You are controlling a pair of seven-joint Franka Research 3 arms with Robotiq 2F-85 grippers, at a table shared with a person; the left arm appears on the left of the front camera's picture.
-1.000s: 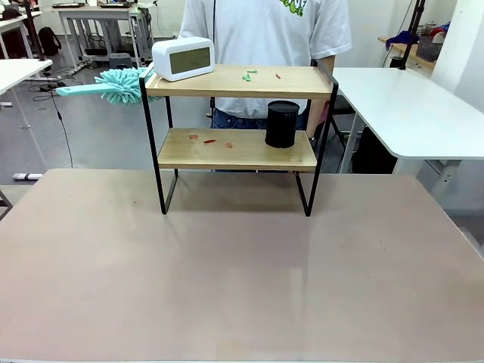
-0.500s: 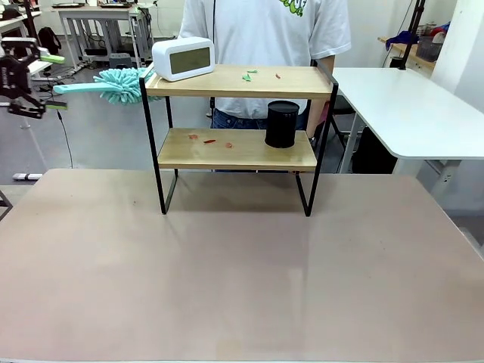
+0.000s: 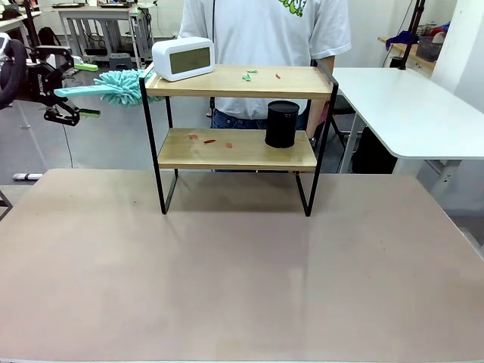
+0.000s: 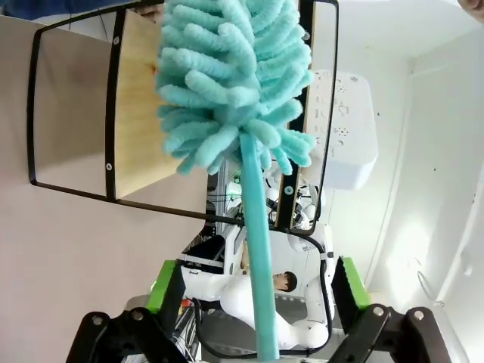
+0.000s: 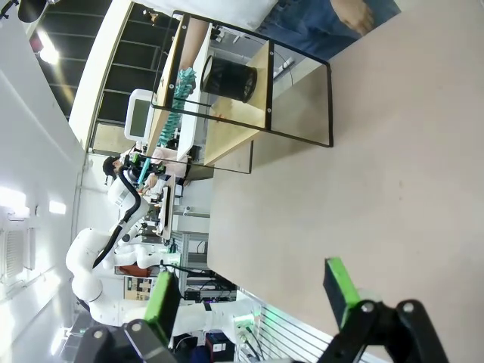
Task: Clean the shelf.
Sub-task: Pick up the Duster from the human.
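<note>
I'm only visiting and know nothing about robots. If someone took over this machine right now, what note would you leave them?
Left gripper: open, fingers either side of the duster handle, not closed on it.
Right gripper: open, holding nothing, above the table.
Duster: fluffy head at the shelf top's left end.
Shelf: clock and green and red scraps on top; black cup and red scraps below.
Done: nothing swept.
Left: grip the handle, sweep both boards.
</note>
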